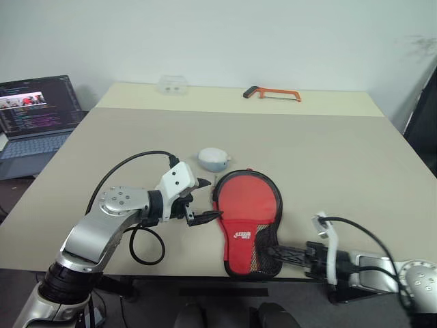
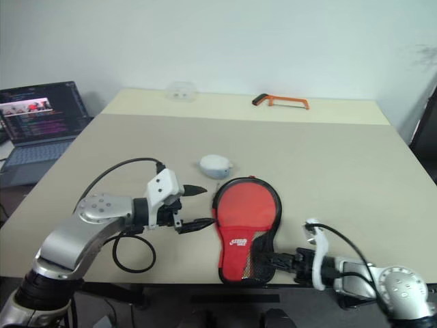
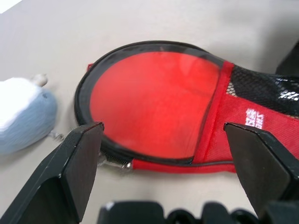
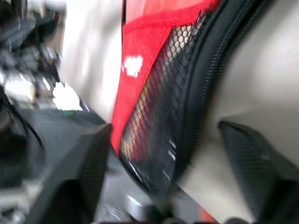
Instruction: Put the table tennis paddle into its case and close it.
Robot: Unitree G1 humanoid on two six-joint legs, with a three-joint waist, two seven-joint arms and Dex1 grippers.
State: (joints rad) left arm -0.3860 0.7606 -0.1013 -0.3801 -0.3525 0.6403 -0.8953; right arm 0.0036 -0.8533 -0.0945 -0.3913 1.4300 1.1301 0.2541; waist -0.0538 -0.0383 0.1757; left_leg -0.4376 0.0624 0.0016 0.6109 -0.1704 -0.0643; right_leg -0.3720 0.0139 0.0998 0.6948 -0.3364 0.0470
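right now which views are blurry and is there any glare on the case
Right wrist view: smeared by motion blur, the case mesh and the fingers soft-edged. Left wrist view: sharp, with a soft sheen on the red face of the case, no hard glare. Both eye views: evenly lit, crisp, faint shadows under the left gripper.

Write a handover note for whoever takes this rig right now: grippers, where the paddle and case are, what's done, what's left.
Left gripper: open, poised at the left edge of the case, holding nothing.
Right gripper: open, at the case's narrow handle end by the table's near edge, holding nothing.
Table tennis paddle: lying inside the case, its red face showing through the clear window of the round part. The handle is hidden under the red flap with the mesh pocket.
Done: paddle is in.
Left: close the case; the zipper along the round edge looks still open.
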